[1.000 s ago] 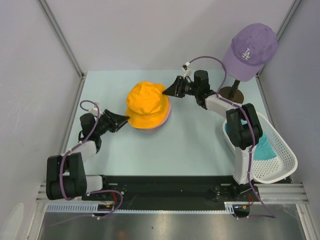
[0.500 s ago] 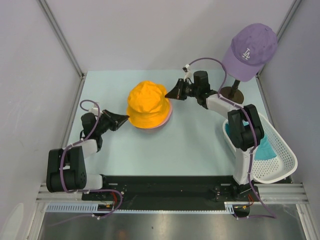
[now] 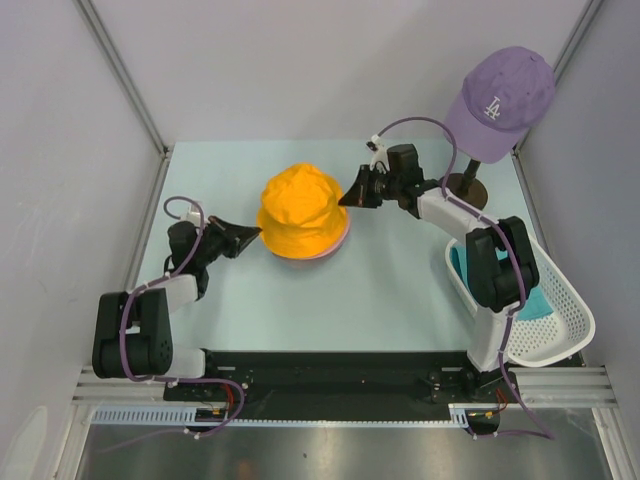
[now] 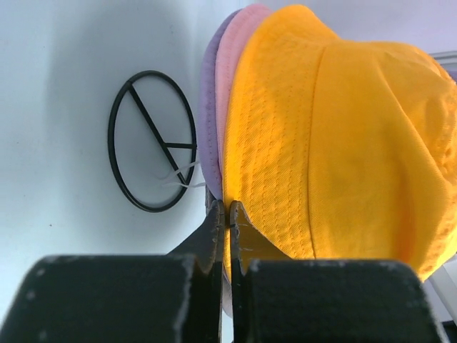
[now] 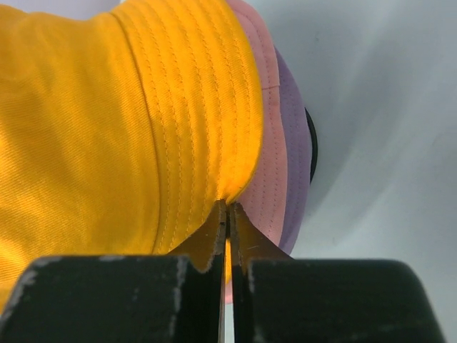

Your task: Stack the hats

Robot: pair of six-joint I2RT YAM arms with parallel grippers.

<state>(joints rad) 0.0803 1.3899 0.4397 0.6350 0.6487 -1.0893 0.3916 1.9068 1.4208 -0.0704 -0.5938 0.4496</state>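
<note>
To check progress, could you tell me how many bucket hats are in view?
4: the orange hat tops the pink hat and lavender hat mid-table; the teal hat lies in the white basket, partly hidden by the right arm.

White "LA" logo (image 3: 493, 106) on front panel of purple baseball cap (image 3: 515, 78), top-right of overhead view; sole legible mark, nothing readable in either wrist cam
</note>
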